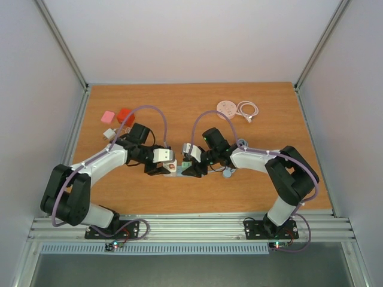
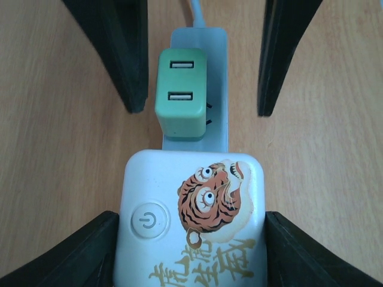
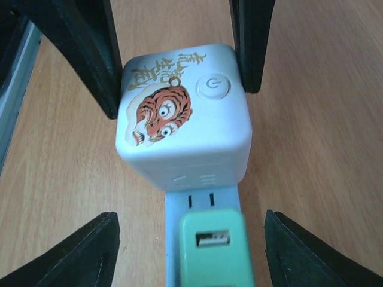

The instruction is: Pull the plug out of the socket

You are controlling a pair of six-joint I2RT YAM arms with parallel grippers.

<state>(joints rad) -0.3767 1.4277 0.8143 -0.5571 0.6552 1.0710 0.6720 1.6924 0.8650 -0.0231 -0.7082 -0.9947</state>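
A socket strip (image 2: 218,72) lies mid-table (image 1: 269,191). On its left end sits a cube-shaped plug (image 2: 191,221), and just right of that, also on the strip, a small charger plug (image 2: 179,95). The left hand (image 1: 166,170) straddles the cube-shaped plug, the right hand (image 1: 192,170) the charger. Well behind the strip to its right lie a round disc (image 1: 226,108) and a coiled cable (image 1: 248,109). Behind it to the left lie small blocks (image 1: 125,115).

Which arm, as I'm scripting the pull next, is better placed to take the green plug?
Right: the right gripper has open jaws either side of the green plug, while the left gripper grips the white cube.
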